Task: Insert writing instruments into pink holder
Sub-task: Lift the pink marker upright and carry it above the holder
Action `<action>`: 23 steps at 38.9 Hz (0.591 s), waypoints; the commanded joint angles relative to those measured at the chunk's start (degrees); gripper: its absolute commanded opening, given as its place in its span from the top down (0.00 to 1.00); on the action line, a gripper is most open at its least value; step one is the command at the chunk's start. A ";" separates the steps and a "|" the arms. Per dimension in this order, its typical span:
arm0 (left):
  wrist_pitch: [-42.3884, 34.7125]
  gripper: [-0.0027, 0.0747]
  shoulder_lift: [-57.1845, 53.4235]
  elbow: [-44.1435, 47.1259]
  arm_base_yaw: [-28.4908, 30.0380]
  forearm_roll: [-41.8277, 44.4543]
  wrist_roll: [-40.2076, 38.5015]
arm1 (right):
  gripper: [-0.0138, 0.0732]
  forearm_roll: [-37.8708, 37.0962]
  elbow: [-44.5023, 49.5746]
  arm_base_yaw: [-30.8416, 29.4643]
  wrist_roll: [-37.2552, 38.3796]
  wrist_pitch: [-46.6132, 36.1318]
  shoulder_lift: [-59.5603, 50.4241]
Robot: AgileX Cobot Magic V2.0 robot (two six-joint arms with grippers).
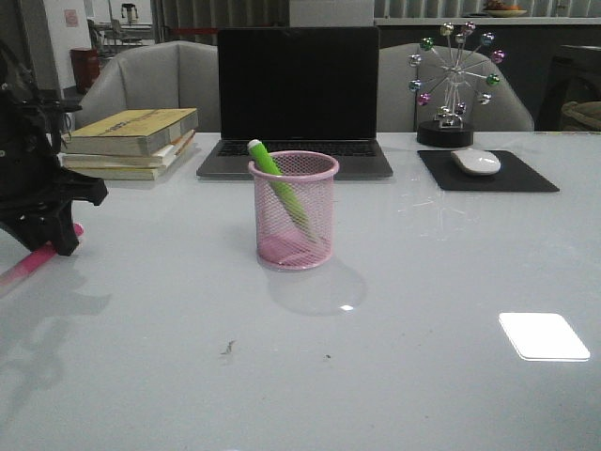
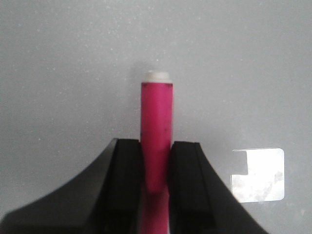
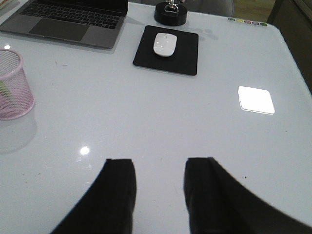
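At the table's left edge the left gripper pinches the magenta highlighter, which lies on the surface; the right gripper hangs spread, holding nothing; mid-table, the green highlighter leans inside the pink mesh holder; a laptop stands at the far edge.

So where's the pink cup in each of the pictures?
Front view: the pink holder stands mid-table before the laptop, the green marker leaning inside.
Left wrist view: not in it.
Right wrist view: cut off at the picture's left edge.
Shared landmark: the white mouse on its black pad.
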 commanded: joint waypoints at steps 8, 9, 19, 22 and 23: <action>1.31 0.84 -1.67 -0.86 -0.34 -3.11 -0.11 | 0.41 -0.23 -1.37 -0.26 -0.13 -4.59 0.36; 1.31 0.84 -1.82 -0.85 -0.34 -3.90 -0.11 | 0.41 -0.23 -1.37 -0.26 -0.13 -4.59 0.36; 1.31 0.84 -4.39 -7.43 -0.44 -9.19 -0.01 | 0.41 -0.23 -1.37 -0.26 -0.13 -4.59 0.36; 1.17 0.84 -5.19 -10.04 -0.44 -9.99 -0.01 | 0.41 -0.23 -1.37 -0.26 -0.13 -4.59 0.36; 0.96 0.84 -5.58 -10.77 -0.44 -10.10 -0.01 | 0.41 -0.23 -1.37 -0.26 -0.13 -4.59 0.36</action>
